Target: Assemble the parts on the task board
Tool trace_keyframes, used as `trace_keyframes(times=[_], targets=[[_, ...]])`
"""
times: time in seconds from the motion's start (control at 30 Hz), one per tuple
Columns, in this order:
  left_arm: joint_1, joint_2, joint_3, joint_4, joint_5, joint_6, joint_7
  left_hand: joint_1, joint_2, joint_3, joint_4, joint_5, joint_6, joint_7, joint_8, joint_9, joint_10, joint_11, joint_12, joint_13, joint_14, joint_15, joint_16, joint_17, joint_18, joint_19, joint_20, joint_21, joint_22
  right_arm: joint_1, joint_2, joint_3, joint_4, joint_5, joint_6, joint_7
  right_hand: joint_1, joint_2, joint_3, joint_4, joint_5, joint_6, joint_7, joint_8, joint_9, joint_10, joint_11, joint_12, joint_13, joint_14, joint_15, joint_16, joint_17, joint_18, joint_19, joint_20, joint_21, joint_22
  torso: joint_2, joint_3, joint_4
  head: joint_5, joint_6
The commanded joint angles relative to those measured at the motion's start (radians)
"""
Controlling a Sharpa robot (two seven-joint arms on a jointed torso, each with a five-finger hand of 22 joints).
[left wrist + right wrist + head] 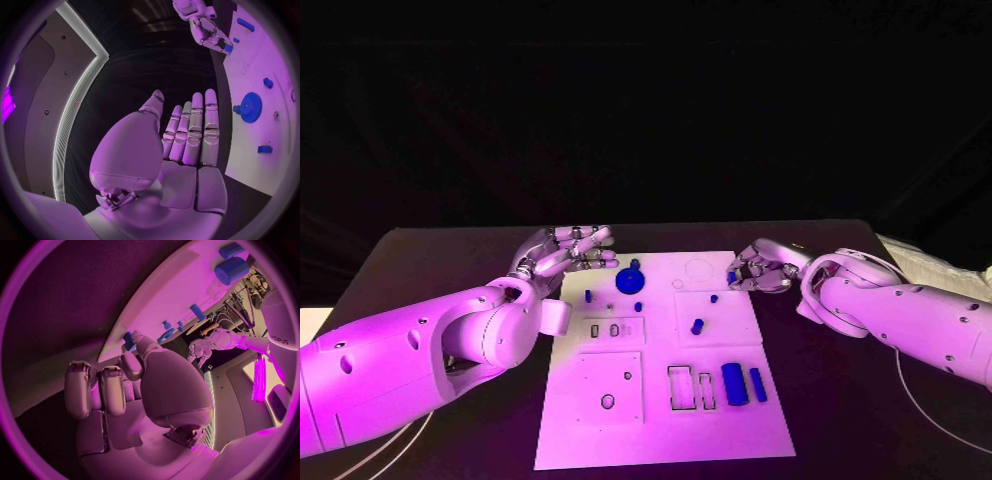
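Cylinders [734, 383] lie lengthwise along task board [589, 420], near edge.

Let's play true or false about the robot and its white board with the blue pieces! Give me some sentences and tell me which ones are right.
1. The left hand is holding the blue gear. False: its fingers are stretched out straight with nothing in them, and the gear lies on the task board.
2. The right hand is at the far right edge of the board and is closing on a small blue part there. True.
3. Two long blue parts lie side by side near the right edge of the board. True.
4. The blue gear lies on the black table beside the board. False: it lies on the board, near its far left corner.
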Motion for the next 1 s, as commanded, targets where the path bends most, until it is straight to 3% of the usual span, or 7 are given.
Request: trace_keyframes(times=[0.03,0.13,0.3,0.53,0.8,1.0], targets=[[0.0,0.002,0.001,0.001,0.001,0.019,0.006,-0.001,0.011,0.001,-0.009,-0.002,-0.003,0.005,-0.006,-0.001,-0.006,0.004,-0.004,-0.001,0.005,0.004,-0.007,0.002,0.009,0.005,0.0,-0.005,-0.001,-0.001,0.001,0.0,0.001,-0.002,0.001,-0.005,0.004,0.019,0.011,-0.002,-0.01,0.028,-0.009,0.015,0.008,0.003,-0.012,0.013,0.008,0.07,-0.012,0.005,0.096,-0.012,0.002,-0.01,0.004,0.011,0.0,0.0002,0.0001,0.0,-0.001],[0.0,0.002,0.001,0.0,0.001,0.019,0.006,0.0,0.012,0.001,-0.011,-0.002,-0.003,0.005,-0.006,-0.001,-0.007,0.004,-0.005,-0.001,0.005,0.004,-0.008,0.003,0.009,0.006,0.0,-0.006,-0.002,-0.001,0.001,0.0,0.005,-0.002,-0.013,-0.009,0.01,0.034,0.023,-0.006,-0.034,0.055,-0.022,0.028,0.015,0.012,-0.023,0.021,0.016,0.071,-0.021,0.005,0.099,-0.013,0.004,-0.017,0.005,0.013,-0.001,0.0002,0.0005,0.001,-0.003],[0.0,0.002,0.001,-0.001,0.001,0.019,0.006,0.0,0.012,0.001,-0.011,-0.002,-0.003,0.005,-0.007,-0.001,-0.007,0.004,-0.005,-0.001,0.005,0.004,-0.008,0.003,0.009,0.006,0.0,-0.006,-0.002,0.0,-0.004,0.001,0.033,0.038,-0.05,-0.021,0.009,0.046,0.03,-0.006,-0.038,0.068,-0.03,0.034,0.02,0.021,-0.029,0.031,0.026,0.071,-0.027,0.006,0.1,-0.013,0.005,-0.024,0.006,0.015,-0.001,0.0008,-0.0004,0.001,-0.002],[0.0,0.004,0.0,-0.007,0.001,0.021,0.005,0.001,0.013,0.001,-0.013,-0.002,-0.003,0.005,-0.007,-0.001,-0.007,0.004,-0.006,-0.001,0.005,0.004,-0.009,0.004,0.009,0.006,0.0,-0.007,-0.002,0.02,-0.021,0.003,0.163,0.087,-0.095,-0.107,-0.012,0.056,0.033,0.005,-0.022,0.068,-0.033,0.033,0.023,0.025,-0.032,0.03,0.028,0.071,-0.031,0.003,0.096,-0.013,0.004,-0.03,0.005,0.012,-0.003,-0.0007,0.0016,-0.001,-0.002],[-0.001,0.006,-0.001,-0.017,0.001,0.022,0.004,0.001,0.013,0.001,-0.013,-0.002,-0.003,0.005,-0.007,-0.001,-0.007,0.004,-0.006,-0.001,0.005,0.004,-0.009,0.004,0.009,0.006,0.0,-0.007,-0.002,0.031,0.006,0.004,0.271,0.054,-0.11,-0.222,-0.01,0.064,0.042,0.002,-0.016,0.068,-0.035,0.033,0.025,0.025,-0.035,0.027,0.027,0.07,-0.033,0.0,0.09,-0.012,0.003,-0.032,0.004,0.01,-0.011,-0.007,0.0077,0.005,-0.007],[-0.002,0.006,-0.002,-0.024,0.001,0.022,0.005,0.003,0.015,0.002,-0.014,-0.002,-0.003,0.005,-0.007,-0.001,-0.007,0.004,-0.006,-0.001,0.005,0.004,-0.009,0.004,0.009,0.007,0.0,-0.007,-0.002,0.013,0.054,0.002,0.322,-0.029,-0.091,-0.301,-0.01,0.066,0.045,0.001,-0.014,0.067,-0.035,0.032,0.025,0.021,-0.035,0.017,0.019,0.068,-0.034,-0.004,0.083,-0.011,0.0,-0.033,0.002,0.006,-0.018,-0.013,0.015,0.019,-0.027]])
